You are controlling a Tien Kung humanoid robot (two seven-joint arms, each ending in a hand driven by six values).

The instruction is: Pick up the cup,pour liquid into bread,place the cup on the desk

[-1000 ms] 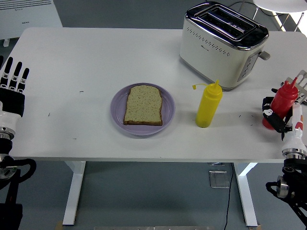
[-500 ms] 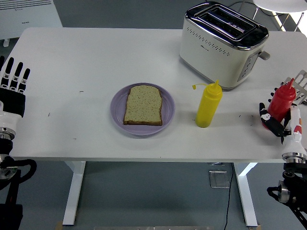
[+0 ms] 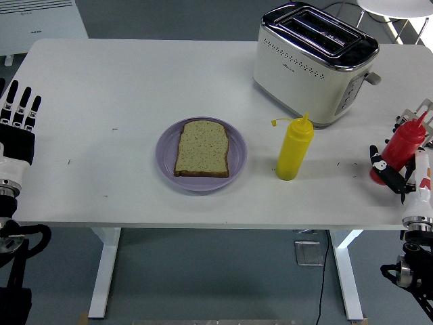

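**Desk inventory: toaster, plated bread, two squeeze bottles**

White desk (image 3: pixel 135 88) on white legs, grey floor behind and below; a white appliance shows past the far left corner, and the base of a white chair past the far right corner.

1. Toaster (image 3: pixel 314 61): cream body, chrome top, two slots. Stands toward the far right corner, set at an angle to the desk edges.
2. Plate (image 3: pixel 166 162): round, lilac. Sits centrally, closer to the near edge than the far one.
3. Bread (image 3: pixel 202 148): one brown slice, lying flat on the plate.
4. Yellow bottle (image 3: pixel 293 149): squeeze type, cap hanging open to the left of the nozzle. Upright, between the plate and the right edge, just in front of the toaster.
5. Red bottle (image 3: pixel 403 143): squeeze type, tilted with its nozzle toward the far right. At the right edge, held in the right hand (image 3: pixel 392 172), whose fingers wrap its lower part.
6. Left hand (image 3: pixel 17 122): at the left edge, fingers straight and side by side, holding nothing.

No cup as such is visible; the red bottle is the held container.
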